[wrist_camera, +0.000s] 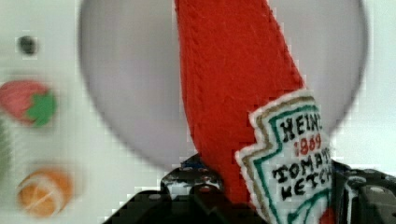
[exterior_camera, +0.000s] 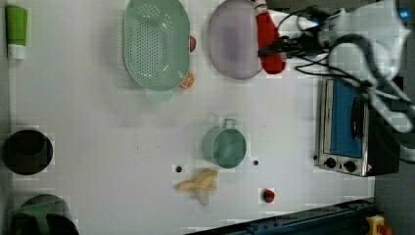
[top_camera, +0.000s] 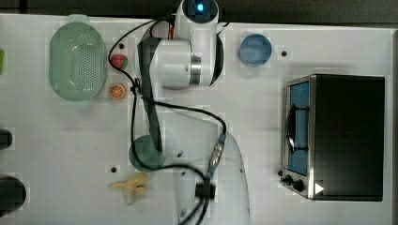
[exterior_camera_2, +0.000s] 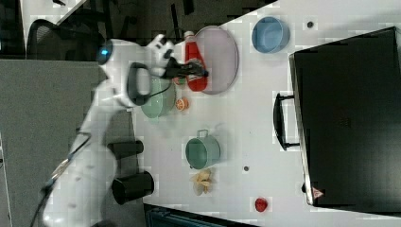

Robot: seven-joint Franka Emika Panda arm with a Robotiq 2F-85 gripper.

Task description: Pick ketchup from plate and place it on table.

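Observation:
The ketchup [wrist_camera: 233, 84] is a soft red bottle with a white label, and it stands between my gripper's [wrist_camera: 280, 198] two black fingers, which are shut on its lower body. In the left view the ketchup [exterior_camera: 268, 41] lies along the right rim of the pale mauve plate [exterior_camera: 232, 44], with my gripper [exterior_camera: 275, 48] reaching in from the left view's right. The right view shows the ketchup [exterior_camera_2: 195, 64] over the plate's [exterior_camera_2: 222, 52] left edge, my gripper [exterior_camera_2: 189, 70] on it. White table [exterior_camera: 98, 122] spreads all around. Whether the bottle still touches the plate I cannot tell.
A green colander [exterior_camera: 155, 44] lies left of the plate in the left view, with a strawberry [exterior_camera: 193, 43] and an orange slice [exterior_camera: 187, 81] between them. A green pot [exterior_camera: 225, 146], a banana [exterior_camera: 199, 185], a toaster oven [exterior_camera: 347, 127] and a blue bowl [exterior_camera_2: 270, 34] also stand on the table.

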